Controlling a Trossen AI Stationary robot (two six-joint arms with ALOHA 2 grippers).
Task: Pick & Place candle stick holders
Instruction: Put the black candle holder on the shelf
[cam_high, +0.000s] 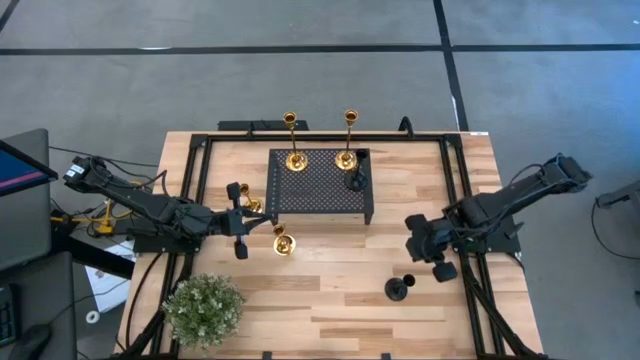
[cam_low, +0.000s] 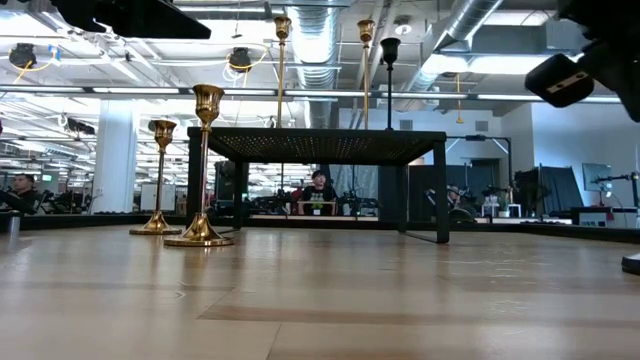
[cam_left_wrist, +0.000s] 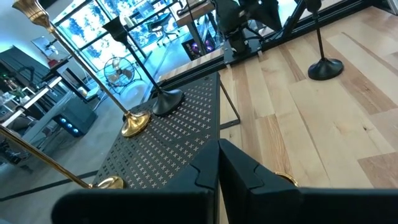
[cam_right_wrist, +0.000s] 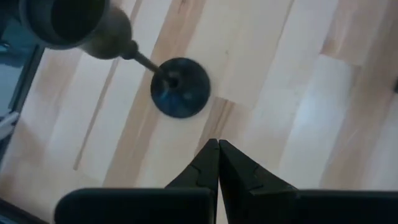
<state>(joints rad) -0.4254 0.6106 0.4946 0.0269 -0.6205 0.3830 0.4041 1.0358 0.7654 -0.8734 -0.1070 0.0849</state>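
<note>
Both our arms hover well above the table with fingers clenched empty.
Left gripper (cam_high: 240, 222) beside the perforated stand (cam_high: 320, 182); right gripper (cam_high: 417, 238) above a black holder (cam_high: 398, 289).

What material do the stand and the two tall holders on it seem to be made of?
The stand looks like black matte metal: a thin top full of small holes, on slim legs. The two tall holders look like polished brass or gold-plated metal, since they shine and reflect; plated plastic cannot be excluded.

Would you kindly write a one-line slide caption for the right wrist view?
Right gripper, fingers shut and empty, hovers over the wooden table beside an upright black candle stick holder.
</note>
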